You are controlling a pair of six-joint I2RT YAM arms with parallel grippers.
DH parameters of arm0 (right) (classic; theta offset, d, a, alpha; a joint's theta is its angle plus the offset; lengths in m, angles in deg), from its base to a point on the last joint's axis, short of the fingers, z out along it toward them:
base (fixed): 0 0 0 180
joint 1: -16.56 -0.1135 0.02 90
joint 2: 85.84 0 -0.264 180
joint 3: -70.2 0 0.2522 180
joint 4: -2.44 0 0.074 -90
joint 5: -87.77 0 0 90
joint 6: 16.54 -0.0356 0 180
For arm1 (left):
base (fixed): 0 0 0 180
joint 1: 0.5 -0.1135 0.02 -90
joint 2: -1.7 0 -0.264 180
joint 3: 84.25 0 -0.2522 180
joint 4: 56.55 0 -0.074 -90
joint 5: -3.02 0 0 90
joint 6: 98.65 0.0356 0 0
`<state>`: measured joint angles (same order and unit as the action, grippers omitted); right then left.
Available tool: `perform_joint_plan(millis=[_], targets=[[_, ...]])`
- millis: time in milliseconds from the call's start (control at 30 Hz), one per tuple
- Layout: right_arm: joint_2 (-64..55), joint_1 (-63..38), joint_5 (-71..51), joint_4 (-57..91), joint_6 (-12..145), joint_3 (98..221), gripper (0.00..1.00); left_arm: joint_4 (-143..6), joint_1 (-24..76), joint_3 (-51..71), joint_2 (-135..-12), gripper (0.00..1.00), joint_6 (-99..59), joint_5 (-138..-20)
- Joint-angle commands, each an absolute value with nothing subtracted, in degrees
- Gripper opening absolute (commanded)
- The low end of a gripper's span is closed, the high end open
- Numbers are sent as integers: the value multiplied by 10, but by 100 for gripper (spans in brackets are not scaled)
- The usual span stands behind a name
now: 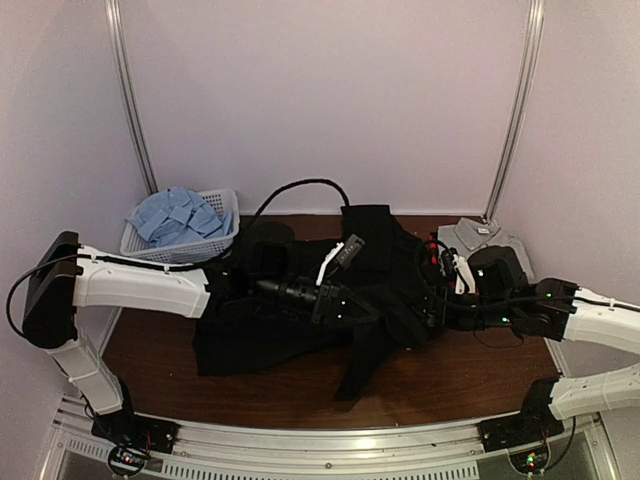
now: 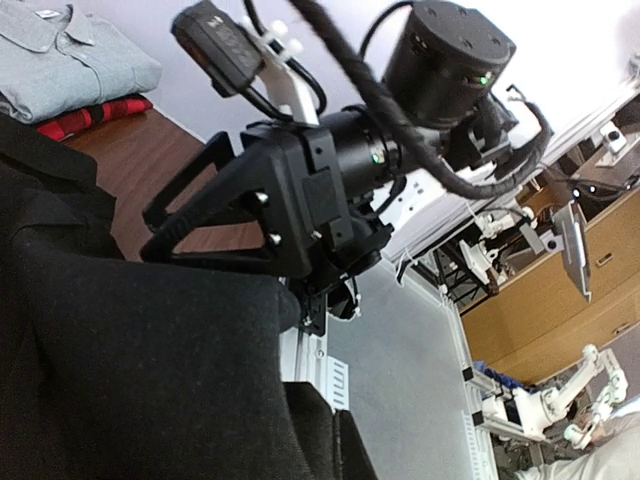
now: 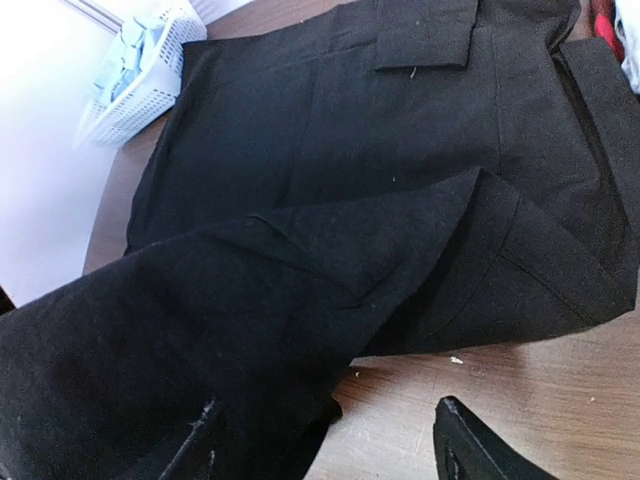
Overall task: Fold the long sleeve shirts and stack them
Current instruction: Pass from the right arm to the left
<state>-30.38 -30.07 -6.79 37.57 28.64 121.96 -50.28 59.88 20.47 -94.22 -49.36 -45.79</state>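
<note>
The plain black collared long sleeve shirt (image 1: 300,340) lies spread across the middle of the brown wooden worktop (image 1: 440,385), partly folded, with one sleeve trailing toward the near edge. The left end effector (image 1: 355,308) is pressed together. Its fingers are hidden, but black cloth bunched right against its camera suggests it pinches a fold of that shirt. The right end effector (image 3: 328,410) stands spread just above the worktop, with the shirt's loose flap lying over one finger. The likely trouble is that finger. If it pulls back with cloth draped on it, it could drag the flap and undo the fold. The two end effectors are also close together over the shirt, so a careless swing could knock one into the other. A pull by the left arm alone could skew the whole garment toward the folded grey shirt (image 1: 487,236), which sits on the folded red-and-black plaid shirt (image 2: 85,118) near the right rear corner. The white plastic mesh basket (image 1: 190,252) at the left rear holds the crumpled light blue shirt (image 1: 180,215).
</note>
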Motion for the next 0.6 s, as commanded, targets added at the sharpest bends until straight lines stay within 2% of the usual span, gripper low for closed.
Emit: perform_joint_plan(millis=[0, 133, 367, 567], targets=[[-342, -294, -48, 417, 307, 1246, 73, -438, 575, 183, -947, 0, -566, -443], [-376, -293, -72, 401, 326, 1229, 76, -367, 542, 212, -960, 0, -635, -443], [-381, -294, -161, 288, 360, 1156, 81, -297, 518, 210, -1005, 0, -694, -424], [-367, -297, -188, 185, 339, 1088, 82, -310, 482, 202, -1026, 0, -693, -430]])
